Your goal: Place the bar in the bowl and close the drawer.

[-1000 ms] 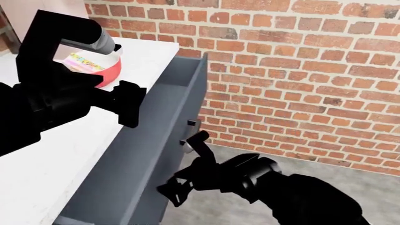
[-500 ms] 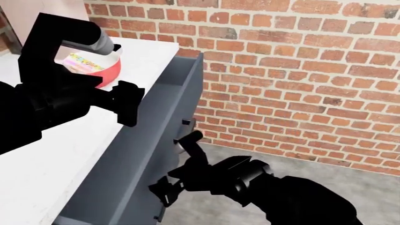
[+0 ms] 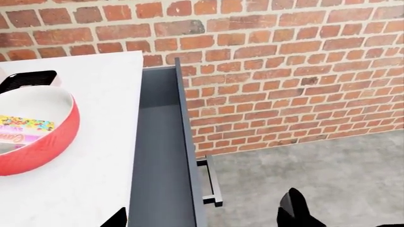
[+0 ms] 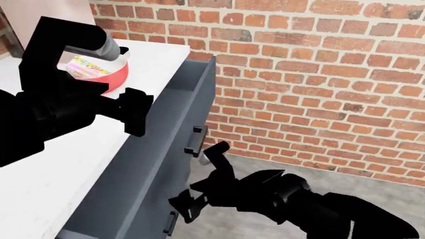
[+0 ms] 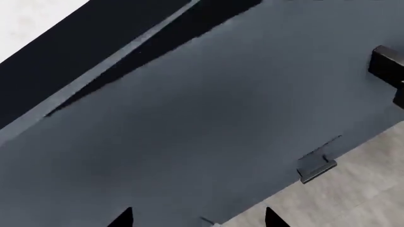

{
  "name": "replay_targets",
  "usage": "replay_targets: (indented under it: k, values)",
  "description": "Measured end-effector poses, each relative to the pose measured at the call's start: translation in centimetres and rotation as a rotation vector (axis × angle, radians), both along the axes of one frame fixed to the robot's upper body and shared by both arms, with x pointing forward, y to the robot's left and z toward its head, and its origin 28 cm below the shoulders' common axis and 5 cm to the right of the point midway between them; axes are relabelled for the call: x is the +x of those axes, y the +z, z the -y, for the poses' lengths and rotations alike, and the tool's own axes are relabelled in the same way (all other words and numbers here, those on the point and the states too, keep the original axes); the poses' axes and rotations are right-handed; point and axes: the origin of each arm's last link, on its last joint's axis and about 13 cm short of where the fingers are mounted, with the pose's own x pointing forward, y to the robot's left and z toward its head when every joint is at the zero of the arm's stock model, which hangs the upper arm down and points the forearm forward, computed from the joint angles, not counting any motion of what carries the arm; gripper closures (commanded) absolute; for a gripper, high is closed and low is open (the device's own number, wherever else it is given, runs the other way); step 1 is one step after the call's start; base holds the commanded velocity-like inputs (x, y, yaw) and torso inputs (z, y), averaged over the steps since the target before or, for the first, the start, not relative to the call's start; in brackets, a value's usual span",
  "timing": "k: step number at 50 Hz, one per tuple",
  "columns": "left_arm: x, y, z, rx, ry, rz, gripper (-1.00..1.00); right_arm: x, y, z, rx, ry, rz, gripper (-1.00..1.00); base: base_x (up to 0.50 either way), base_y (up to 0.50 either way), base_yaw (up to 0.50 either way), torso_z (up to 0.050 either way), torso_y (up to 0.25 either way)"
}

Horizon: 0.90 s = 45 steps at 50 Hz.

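Right fingers [image 4: 202, 174] spread, empty, just off drawer [image 4: 174, 144] front

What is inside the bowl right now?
The bar lies inside the bowl, flat against its white interior, pink speckled wrapper facing up. The near rim and the picture edge hide part of it, so anything beneath cannot be seen.

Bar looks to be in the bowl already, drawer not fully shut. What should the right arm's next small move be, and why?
Probably a further push on the drawer front with the right gripper, toward the counter. The bar lies in the bowl, but the left wrist view shows a strip of drawer floor exposed, its handle clear of the cabinet.
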Motion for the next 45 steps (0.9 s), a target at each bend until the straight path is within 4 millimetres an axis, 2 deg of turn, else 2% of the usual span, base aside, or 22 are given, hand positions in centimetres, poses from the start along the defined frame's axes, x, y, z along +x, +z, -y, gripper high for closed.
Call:
replay_targets:
  k: [10, 25, 35, 45]
  values:
    - [-0.2, -0.1, 0.3, 0.005, -0.004, 0.0, -1.0, -3.2, -0.3, 4.3, -0.001, -0.098, 0.04, -1.0, 0.0, 0.0, 0.0, 0.0, 0.0]
    - [-0.7, -0.2, 1.6, 0.04, -0.019, -0.01, -1.0, -9.7, -1.3, 10.9, 0.042, -0.384, 0.14, -1.0, 0.0, 0.0, 0.0, 0.0, 0.0]
    - [-0.7, -0.1, 3.8, 0.11, -0.039, -0.024, -1.0, -13.9, -1.3, 15.1, 0.091, -0.616, 0.184, -1.0, 0.0, 0.0, 0.0, 0.0, 0.0]
    - [-0.6, -0.6, 6.6, 0.221, -0.044, -0.027, -1.0, -17.1, -0.7, 18.1, 0.108, -0.803, 0.235, -1.0, 0.0, 0.0, 0.0, 0.0, 0.0]
